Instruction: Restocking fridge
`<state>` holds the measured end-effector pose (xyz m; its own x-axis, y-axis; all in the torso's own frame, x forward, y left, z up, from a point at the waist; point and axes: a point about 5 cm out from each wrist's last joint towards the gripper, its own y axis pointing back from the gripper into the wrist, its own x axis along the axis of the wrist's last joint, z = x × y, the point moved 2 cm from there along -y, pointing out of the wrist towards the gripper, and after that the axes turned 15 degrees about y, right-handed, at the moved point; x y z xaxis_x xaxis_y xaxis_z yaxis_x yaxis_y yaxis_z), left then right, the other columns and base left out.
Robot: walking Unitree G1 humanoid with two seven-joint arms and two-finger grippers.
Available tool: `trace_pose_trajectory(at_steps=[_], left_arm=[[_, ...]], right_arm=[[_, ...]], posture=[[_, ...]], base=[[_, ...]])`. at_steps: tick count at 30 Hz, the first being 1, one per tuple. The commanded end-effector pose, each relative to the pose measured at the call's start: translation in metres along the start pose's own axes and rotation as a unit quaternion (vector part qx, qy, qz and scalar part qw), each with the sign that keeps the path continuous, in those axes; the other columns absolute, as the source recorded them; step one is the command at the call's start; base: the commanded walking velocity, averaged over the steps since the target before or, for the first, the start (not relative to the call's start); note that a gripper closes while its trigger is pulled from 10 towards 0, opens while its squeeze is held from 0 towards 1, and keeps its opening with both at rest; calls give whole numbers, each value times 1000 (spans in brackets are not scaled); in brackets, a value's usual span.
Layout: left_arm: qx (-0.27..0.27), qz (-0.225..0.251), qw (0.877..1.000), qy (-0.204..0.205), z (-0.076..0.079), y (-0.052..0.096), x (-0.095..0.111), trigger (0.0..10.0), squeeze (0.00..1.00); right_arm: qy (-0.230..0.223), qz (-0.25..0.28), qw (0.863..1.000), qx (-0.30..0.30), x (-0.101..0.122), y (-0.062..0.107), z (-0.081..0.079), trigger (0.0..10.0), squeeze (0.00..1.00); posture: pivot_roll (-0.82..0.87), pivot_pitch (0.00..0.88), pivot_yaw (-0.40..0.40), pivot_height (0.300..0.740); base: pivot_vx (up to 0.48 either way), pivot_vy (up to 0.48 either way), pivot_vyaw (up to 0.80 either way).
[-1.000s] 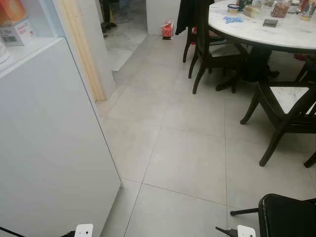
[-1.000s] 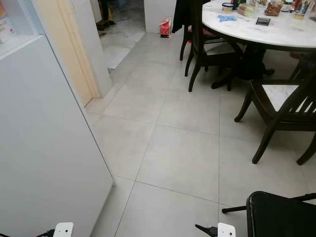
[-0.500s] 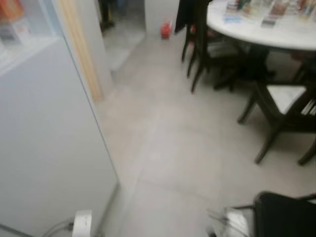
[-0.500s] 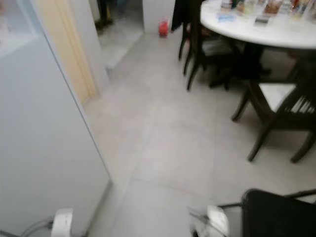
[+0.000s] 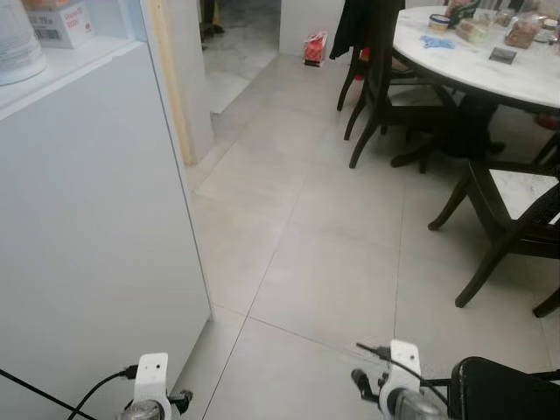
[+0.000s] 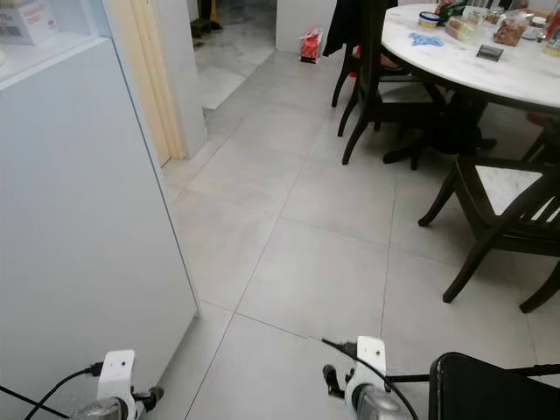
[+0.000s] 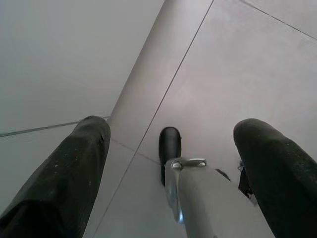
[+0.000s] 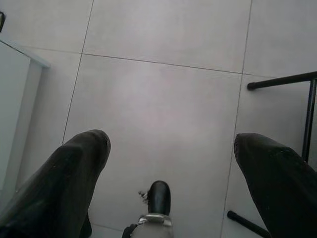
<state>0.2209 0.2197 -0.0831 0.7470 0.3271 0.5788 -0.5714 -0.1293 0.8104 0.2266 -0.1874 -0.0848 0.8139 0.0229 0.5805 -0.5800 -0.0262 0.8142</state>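
- The whole view has swung since a second ago: the camera has turned a little and tipped, the blur of half a second back is gone, and both wrists now sit higher at the near edge of the head views. That is the robot moving, not the furniture.
- On the left stands a white cabinet, with an open shelf (image 5: 66,61) at its top carrying a white carton (image 5: 59,19) and a white tub (image 5: 19,45).
- The left claw (image 7: 171,163) hangs low beside that cabinet, fingers spread wide over the floor tiles (image 5: 324,262), holding nothing.
- The right claw (image 8: 171,163) is the same story: spread wide, empty, pointing down at bare tiles next to a black chair (image 6: 494,385) in the near right corner.
- Far right, the round marble table (image 5: 490,66) carries small jars, packets and a dark flat item, too small to name, with dark wooden chairs (image 5: 507,210) around it.
- A red packet (image 5: 314,48) sits on the floor by the far doorway.
- Progress, as I judge it: nothing is in hand, so this looks like a walk between fridge and table. Fetching goods and shelving them appears to remain.
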Motion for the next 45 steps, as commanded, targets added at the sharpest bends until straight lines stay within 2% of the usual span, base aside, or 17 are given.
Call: trace_pose_trajectory(at_steps=[1, 11, 14, 17, 20, 22, 23, 24, 29, 31, 32, 34, 39, 42, 45], left_arm=[[2, -8, 1000, 4, -1, 0, -4, 10000, 0], [8, -13, 1000, -11, -4, 0, -3, 10000, 0], [11, -16, 1000, -17, -6, 1, -5, 10000, 0], [13, -20, 999, -32, -11, 1, -7, 10000, 0], [15, -22, 999, -35, -13, 2, -9, 10000, 0], [20, -24, 999, -44, -17, 2, -12, 10000, 0], [20, -24, 999, -44, -17, 2, -12, 10000, 0], [25, -23, 999, -41, -19, 3, -15, 10000, 0], [29, -29, 998, -38, -23, 5, -26, 10000, 0], [30, -31, 999, -33, -23, 6, -30, 10000, 0], [31, -34, 999, -28, -24, 7, -36, 10000, 0], [32, -38, 999, -24, -23, 8, -42, 10000, 0], [30, -46, 998, -21, -21, 9, -53, 10000, 0], [25, -60, 998, -25, -17, 12, -66, 10000, 0], [34, -62, 997, -22, -21, 13, -69, 10000, 0]], right_arm=[[-11, -6, 1000, -6, -3, 0, 2, 10000, 0], [10, -15, 1000, -9, -3, 0, 2, 10000, 0], [44, -15, 999, -3, -3, 0, 1, 10000, 0], [17, -15, 999, -24, -8, 0, 0, 10000, 0], [24, -16, 999, -26, -10, 0, -1, 10000, 0], [72, -16, 997, -6, -11, 1, -3, 10000, 0], [72, -16, 997, -6, -11, 1, -3, 10000, 0], [97, -19, 995, 8, -15, 1, -6, 10000, 0], [54, -36, 998, -4, -30, 3, -5, 10000, 0], [29, -38, 999, -18, -35, 4, -3, 10000, 0], [1, -41, 999, -26, -42, 5, -1, 10000, 0], [-10, -44, 999, -28, -48, 7, 1, 10000, 0], [-4, -49, 998, -30, -57, 10, 7, 10000, 0], [52, -55, 997, -26, -63, 13, 16, 10000, 0], [66, -54, 996, -13, -65, 14, 13, 10000, 0]], posture=[[76, 0, -64, 740], [73, 0, -50, 740], [64, 0, -20, 740], [49, 0, 14, 740], [46, 0, 21, 740], [32, 0, 34, 740], [32, 0, 34, 740], [31, 0, 38, 740], [33, 0, 34, 740], [32, 0, 28, 740], [27, 0, 24, 740], [15, 0, 21, 740], [-3, 0, 20, 740], [-26, 0, 26, 740], [-33, 0, 45, 740]], base=[[0, 0, 0], [0, 0, 0], [0, 0, 0], [0, 0, 550], [0, 0, 644], [0, 0, 350], [0, 0, 0], [0, 0, 0], [0, 0, 0], [0, 0, 0], [0, 0, 0], [0, 0, 0], [0, 0, 0], [0, 0, 692], [0, 0, 800]])
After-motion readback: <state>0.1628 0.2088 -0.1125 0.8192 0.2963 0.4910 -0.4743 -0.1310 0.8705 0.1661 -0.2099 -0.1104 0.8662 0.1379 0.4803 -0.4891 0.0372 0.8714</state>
